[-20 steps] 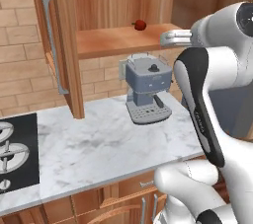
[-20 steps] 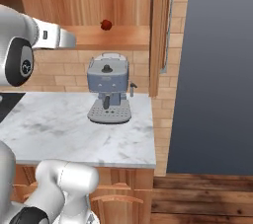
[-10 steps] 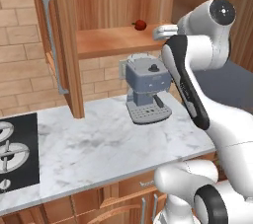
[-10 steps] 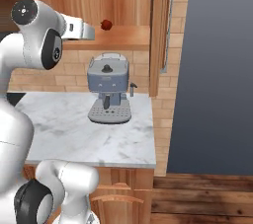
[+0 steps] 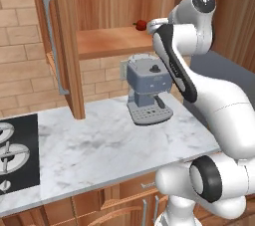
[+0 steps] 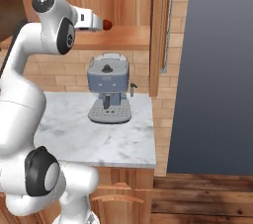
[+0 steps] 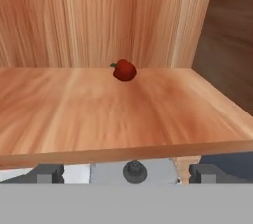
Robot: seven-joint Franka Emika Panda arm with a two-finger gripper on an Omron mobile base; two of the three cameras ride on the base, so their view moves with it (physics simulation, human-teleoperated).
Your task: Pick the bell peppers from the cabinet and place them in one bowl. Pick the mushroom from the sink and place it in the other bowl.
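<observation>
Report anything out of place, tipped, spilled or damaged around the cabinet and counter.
Nothing stands out. One pepper sits on the cabinet shelf, the doors open. The coffee machine stands upright on the counter, with no spill. The gripper is open, short of the pepper.

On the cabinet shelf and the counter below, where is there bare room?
Shelf: bare plank left and in front of the pepper, which sits near the back wall. Counter: open marble between the stovetop and the coffee machine; tighter around the machine.

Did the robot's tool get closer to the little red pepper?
Yes. The tool has swung toward the cabinet shelf, closing on the bell pepper.
</observation>
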